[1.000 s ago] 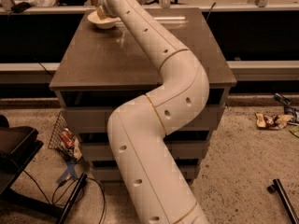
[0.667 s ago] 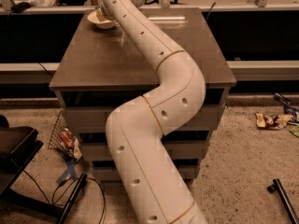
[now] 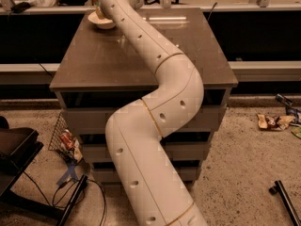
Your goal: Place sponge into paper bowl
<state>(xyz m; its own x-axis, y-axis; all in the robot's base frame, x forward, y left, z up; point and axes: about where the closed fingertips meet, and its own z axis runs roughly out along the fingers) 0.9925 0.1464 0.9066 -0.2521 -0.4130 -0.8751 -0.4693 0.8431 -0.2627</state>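
Camera view puts your gripper (image 3: 100,12) over the paper bowl (image 3: 105,24), far left; it's shut, but whether it's holding anything can't be told, so centre it before releasing.

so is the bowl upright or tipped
Upright: the paper bowl sits rim-up at the far-left corner of the table, gripper just above it behind the arm.

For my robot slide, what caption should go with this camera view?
White robot arm stretches across a brown table, its hand at the paper bowl in the far left corner.
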